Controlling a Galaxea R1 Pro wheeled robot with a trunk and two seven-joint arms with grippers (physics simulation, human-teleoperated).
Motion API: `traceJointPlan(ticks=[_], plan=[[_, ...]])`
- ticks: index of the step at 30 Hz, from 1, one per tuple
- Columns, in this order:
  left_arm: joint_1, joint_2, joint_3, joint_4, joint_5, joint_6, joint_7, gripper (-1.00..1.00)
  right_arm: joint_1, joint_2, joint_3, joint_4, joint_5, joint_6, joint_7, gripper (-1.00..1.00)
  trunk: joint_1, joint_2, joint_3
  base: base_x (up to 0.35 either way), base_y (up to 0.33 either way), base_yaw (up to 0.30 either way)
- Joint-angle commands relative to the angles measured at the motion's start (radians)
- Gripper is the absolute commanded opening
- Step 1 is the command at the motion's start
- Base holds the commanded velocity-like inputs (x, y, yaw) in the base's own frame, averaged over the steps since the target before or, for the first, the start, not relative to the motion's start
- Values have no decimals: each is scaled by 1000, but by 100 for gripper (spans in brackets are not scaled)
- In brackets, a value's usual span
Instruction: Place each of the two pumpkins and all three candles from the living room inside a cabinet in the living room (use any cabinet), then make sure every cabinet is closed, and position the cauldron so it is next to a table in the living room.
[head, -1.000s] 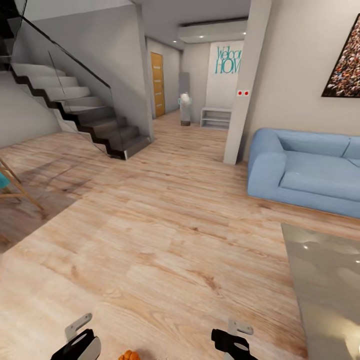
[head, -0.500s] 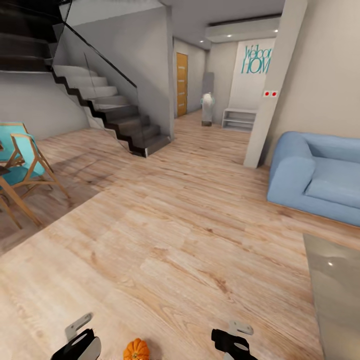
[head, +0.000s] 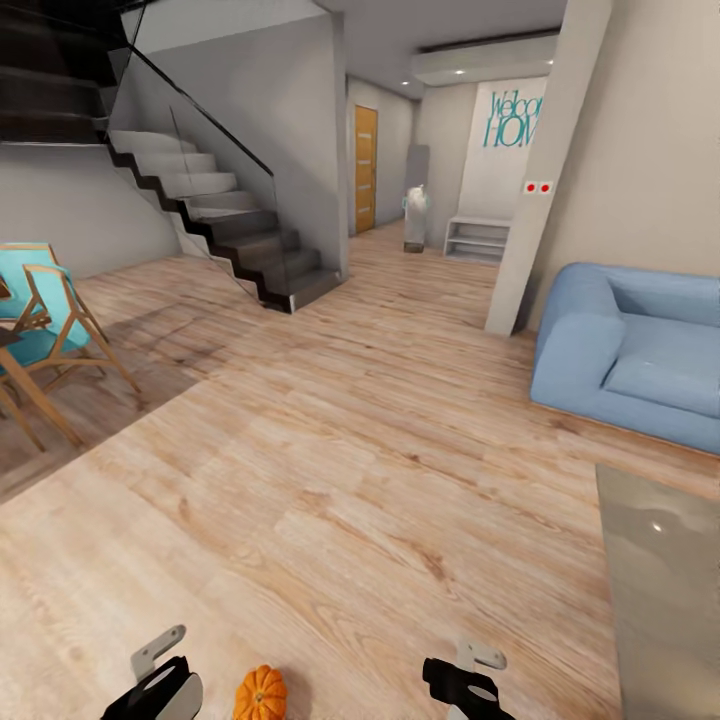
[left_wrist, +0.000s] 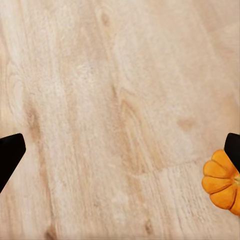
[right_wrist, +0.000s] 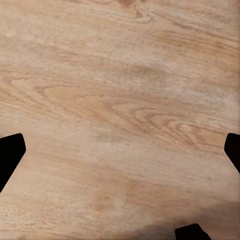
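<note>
1. A wide stretch of pale wood-plank floor lies open ahead of me, running back to a corridor with an orange-brown wooden door.
2. Its edges: a dark staircase with a glass side panel at far left, a turquoise chair with a wooden frame at the left edge, a pale square pillar and a light-blue sofa at right.
3. The corner of the glossy grey-beige coffee table juts in at lower right, its near edge well apart from my right gripper.
4. A small ribbed orange pumpkin sits on the floor between my two grippers, just beside my left gripper; in the left wrist view the pumpkin lies just past one fingertip.
5. Both grippers are spread wide with nothing between the fingers.
6. Teal writing on the far wall reads "Welco… HOM…", cut off by the pillar.
</note>
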Motion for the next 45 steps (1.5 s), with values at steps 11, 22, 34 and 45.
traceJointPlan(ticks=[11, 22, 34, 45], plan=[[-1, 1, -9, -1, 13, -4, 6, 100, -1, -1, 8, -1, -8, -1, -8, 100, 0, -1, -1, -63, -2, 0], [-1, 1, -9, 0, 14, -4, 6, 100, -1, -1, 9, -1, -8, -1, -6, 100, 0, -1, -1, -77, -79, 0], [-1, 1, -8, 0, 15, -4, 6, 100, -1, -1, 10, -1, -8, -1, -7, 100, 0, -1, -1, -78, -3, 207], [-1, 1, -10, 0, 16, -2, 6, 100, -1, -1, 10, -1, -6, -1, -7, 100, 0, -1, -1, -84, -76, 133]])
